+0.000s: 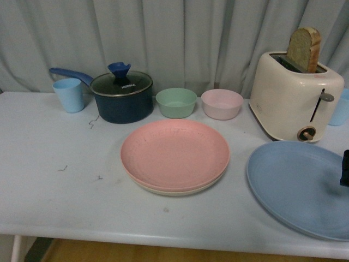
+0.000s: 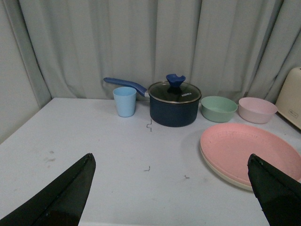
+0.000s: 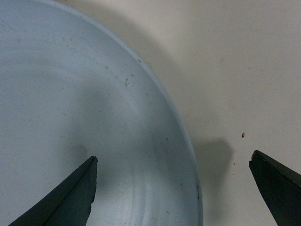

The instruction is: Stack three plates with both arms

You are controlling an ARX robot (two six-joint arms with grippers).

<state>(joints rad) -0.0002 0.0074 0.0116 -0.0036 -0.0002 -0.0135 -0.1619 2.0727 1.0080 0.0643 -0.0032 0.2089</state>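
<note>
The pink plate (image 1: 174, 153) lies on the cream plate (image 1: 180, 191) in the middle of the white table; only the cream rim shows beneath it. The light blue plate (image 1: 300, 185) lies alone at the front right. In the front view only a black bit of my right arm (image 1: 344, 168) shows, above that plate's right side. My right gripper (image 3: 173, 162) is open just above the blue plate's rim (image 3: 188, 141), one finger over the plate, the other over bare table. My left gripper (image 2: 170, 160) is open and held up short of the table's front edge, facing across the table.
Along the back stand a light blue cup (image 1: 69, 94), a dark blue lidded saucepan (image 1: 121, 96), a green bowl (image 1: 176, 102), a pink bowl (image 1: 222, 103) and a cream toaster (image 1: 294, 95) with a bread slice (image 1: 304, 49). A grey curtain hangs behind the table.
</note>
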